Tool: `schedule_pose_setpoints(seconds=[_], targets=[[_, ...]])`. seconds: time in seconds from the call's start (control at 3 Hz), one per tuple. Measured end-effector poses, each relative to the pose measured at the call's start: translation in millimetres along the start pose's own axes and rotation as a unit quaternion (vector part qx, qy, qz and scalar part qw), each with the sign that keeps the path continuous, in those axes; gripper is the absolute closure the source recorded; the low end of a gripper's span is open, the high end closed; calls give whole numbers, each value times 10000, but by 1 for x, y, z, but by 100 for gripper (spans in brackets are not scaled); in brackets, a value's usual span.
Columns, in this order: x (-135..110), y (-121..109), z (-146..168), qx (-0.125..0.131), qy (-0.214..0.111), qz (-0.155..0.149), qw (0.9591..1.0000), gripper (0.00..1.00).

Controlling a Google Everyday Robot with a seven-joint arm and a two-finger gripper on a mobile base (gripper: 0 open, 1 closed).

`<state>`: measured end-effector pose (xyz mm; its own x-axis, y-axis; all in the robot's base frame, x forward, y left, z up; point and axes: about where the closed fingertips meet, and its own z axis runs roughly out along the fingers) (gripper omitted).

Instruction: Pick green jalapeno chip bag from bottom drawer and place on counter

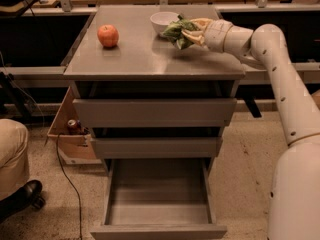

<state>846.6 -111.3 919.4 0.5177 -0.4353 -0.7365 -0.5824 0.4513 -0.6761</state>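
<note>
The green jalapeno chip bag (178,32) is crumpled in my gripper (188,33), which is opening on it just above the counter (150,59), right beside the white bowl (163,21). My white arm reaches in from the right. The bottom drawer (158,204) is pulled fully out at the front of the cabinet and its grey floor is bare.
A red apple (107,35) sits on the counter's left part. The two upper drawers (155,112) are slightly ajar. A cardboard box with a can (70,129) and a cable lie on the floor at left. A person's knee and shoe (15,184) are at far left.
</note>
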Motion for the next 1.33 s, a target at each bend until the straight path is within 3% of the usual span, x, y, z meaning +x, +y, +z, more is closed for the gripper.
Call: schedule_pose_setpoints(seconds=[1.0, 1.33], targets=[[6, 10, 23, -34, -132, 331, 9994, 14], [5, 13, 26, -56, -179, 391, 9991, 0]])
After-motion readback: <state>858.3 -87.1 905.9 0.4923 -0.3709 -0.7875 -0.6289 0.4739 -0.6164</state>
